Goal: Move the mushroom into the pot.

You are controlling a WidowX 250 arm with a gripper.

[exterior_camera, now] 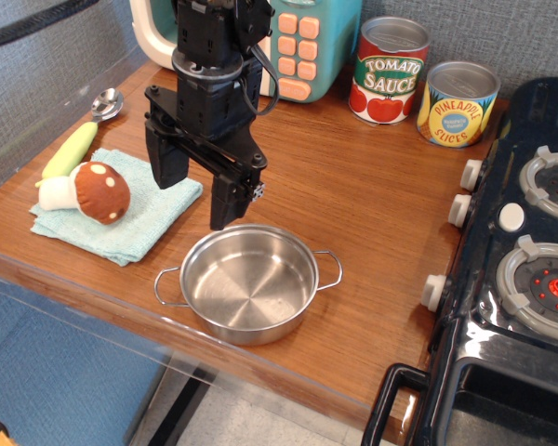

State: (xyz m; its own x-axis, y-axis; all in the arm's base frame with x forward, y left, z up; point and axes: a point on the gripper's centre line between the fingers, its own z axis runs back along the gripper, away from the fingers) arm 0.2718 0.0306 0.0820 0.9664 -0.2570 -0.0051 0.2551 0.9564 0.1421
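At frame centre-left, the gripper [197,193] hangs with its jaws spread wide, holding nothing. The mushroom [91,192] lies on a teal cloth [139,219] at the left, beside a green-handled spoon [71,149]. The pot [249,282] sits empty at lower centre.

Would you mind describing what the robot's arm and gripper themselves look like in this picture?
The arm is matte black and built of blocky, stacked housings, with a black cable looping down its right side. It ends in a black gripper with two long, flat, paddle-like fingers hung from a crossbar. A small white speckled mark sits on the joint near the right finger. No other lettering can be made out.
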